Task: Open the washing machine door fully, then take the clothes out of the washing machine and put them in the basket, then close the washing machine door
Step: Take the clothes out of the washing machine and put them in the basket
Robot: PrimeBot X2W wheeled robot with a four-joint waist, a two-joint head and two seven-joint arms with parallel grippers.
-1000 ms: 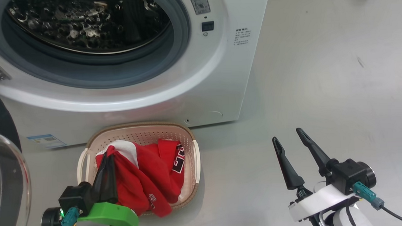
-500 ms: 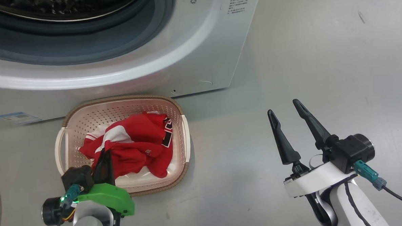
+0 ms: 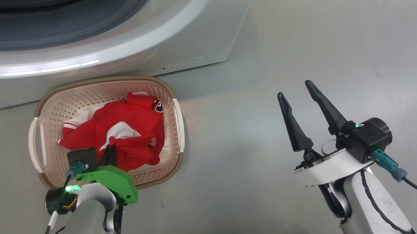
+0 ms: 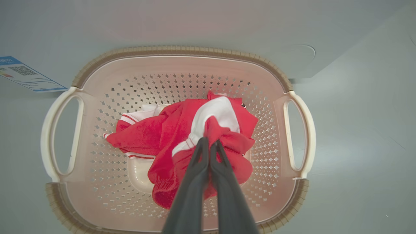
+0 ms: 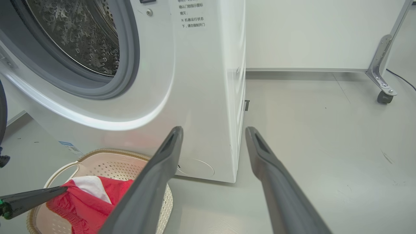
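Left end effector (image 4: 210, 141) pinching clothes (image 4: 146, 136), inside basket (image 4: 182, 50)

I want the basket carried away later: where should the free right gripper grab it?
Probably take the white loop handle at the end of the basket nearer the open right gripper, coming from above with one finger through the loop: it stands clear of the rim, and the red jersey lies away from it.

Floor (image 3: 314, 38): pale grey, smooth, faint sheen. A few dark scuffs (image 5: 386, 157) at right in the right wrist view. White wall (image 5: 308, 32) across the upper right, with a grey baseboard (image 5: 292, 69) at its foot. Metal frame leg (image 5: 382, 58) on a caster (image 5: 384, 97) at far upper right, black cable (image 5: 401, 81) beside it.
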